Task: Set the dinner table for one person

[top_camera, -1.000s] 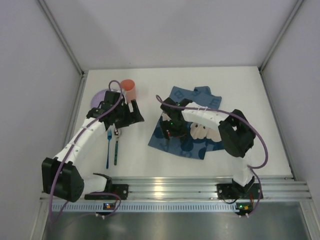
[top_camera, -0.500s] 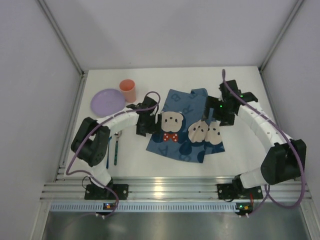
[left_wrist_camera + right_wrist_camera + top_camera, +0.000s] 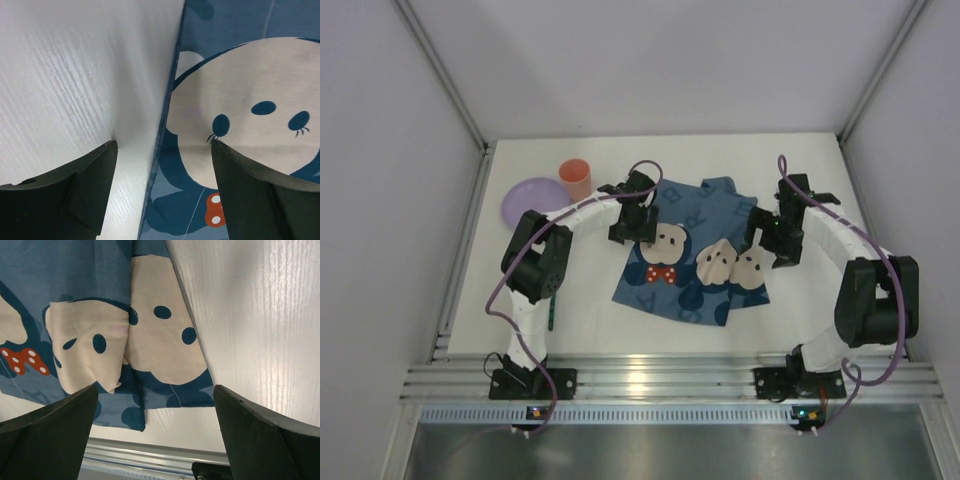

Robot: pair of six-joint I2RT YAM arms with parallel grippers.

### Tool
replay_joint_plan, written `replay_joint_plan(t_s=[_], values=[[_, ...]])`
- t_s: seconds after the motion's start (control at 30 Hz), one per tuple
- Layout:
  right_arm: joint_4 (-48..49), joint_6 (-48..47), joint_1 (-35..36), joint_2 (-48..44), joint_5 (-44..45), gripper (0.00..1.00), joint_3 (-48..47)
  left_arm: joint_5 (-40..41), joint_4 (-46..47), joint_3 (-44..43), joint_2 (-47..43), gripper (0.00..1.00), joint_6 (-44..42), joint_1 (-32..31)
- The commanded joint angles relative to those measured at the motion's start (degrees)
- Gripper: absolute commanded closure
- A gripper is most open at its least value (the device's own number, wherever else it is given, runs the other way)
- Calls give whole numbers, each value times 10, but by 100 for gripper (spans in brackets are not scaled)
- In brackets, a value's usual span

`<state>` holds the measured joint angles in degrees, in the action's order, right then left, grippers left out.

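My left hand (image 3: pixel 164 150) gapes wide, empty, astride the left edge of the blue bear placemat (image 3: pixel 692 250). My right hand (image 3: pixel 155 392), wide and empty too, hovers over its right edge. The white counter (image 3: pixel 590 320) spreads beneath both.

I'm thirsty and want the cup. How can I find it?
Look at the big white table, toward its far left corner. Right beside the flat purple plate stands the cup. It is small, orange and upright, the only tall thing there.
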<state>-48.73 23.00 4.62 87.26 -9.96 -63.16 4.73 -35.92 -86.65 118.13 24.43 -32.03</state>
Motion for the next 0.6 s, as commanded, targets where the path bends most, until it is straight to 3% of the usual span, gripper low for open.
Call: replay_joint_plan(t_s=[0.0, 0.1, 0.23, 0.37, 0.43, 0.57], values=[[50, -3, -8, 29, -20, 2, 17, -4, -19, -6, 14, 21, -10, 7], [72, -9, -9, 69, -21, 2, 13, -16, -7, 2, 13, 22, -12, 10], [86, -17, -17, 120, -24, 4, -10, -29, -3, -5, 22, 32, -22, 12], [95, -20, -19, 171, -27, 8, -39, -44, -2, -7, 26, 54, -27, 14], [100, -19, -20, 186, -29, 10, -52, -45, 2, -4, 24, 58, -30, 17], [109, -11, -18, 216, -45, 28, -59, -81, 16, 7, 18, 72, -35, 22]])
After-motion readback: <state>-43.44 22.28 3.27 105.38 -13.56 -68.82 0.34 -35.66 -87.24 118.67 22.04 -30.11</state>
